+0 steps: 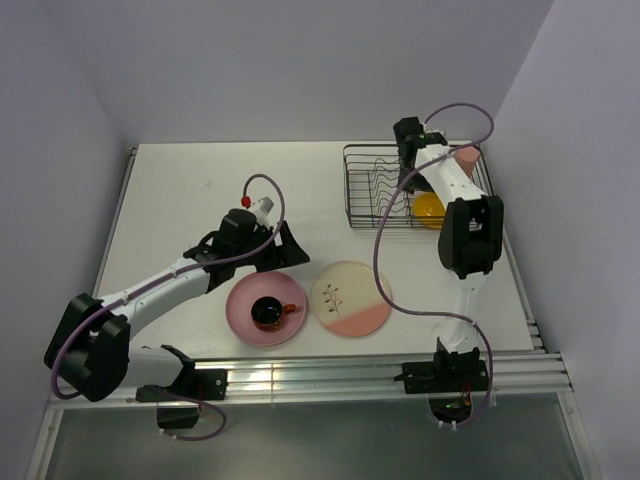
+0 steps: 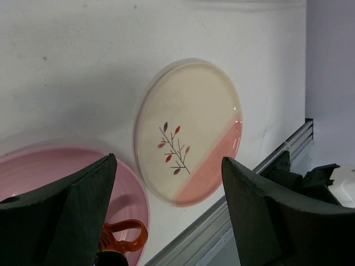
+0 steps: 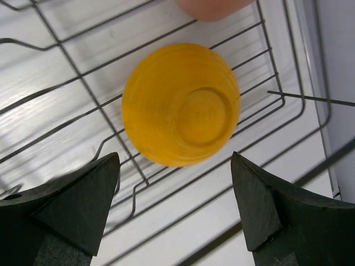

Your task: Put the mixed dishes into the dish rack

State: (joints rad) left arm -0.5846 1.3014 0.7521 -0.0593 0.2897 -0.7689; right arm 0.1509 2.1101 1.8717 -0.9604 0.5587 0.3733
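The rectangular black wire dish rack (image 1: pixel 372 190) stands at the far right of the white bench (image 1: pixel 190 190), partly hidden by the right arm; inside it the ribbed yellow bowl (image 3: pixel 180 105) lies base towards the wrist camera, below the right claw (image 3: pixel 175 158), whose jaws are spread wide, gripping nothing; the pink tumbler (image 1: pixel 467 156) at the rack's far right corner is cut off in that view. The left claw (image 2: pixel 169 163) gapes empty above the round pink plate (image 1: pixel 240 318) and the cream plate with pink segment and leaf motif (image 2: pixel 188 127), side by side near the front edge; the small red-orange cup (image 1: pixel 268 312) sits on the pink plate; the left wrist view shows only its handle.
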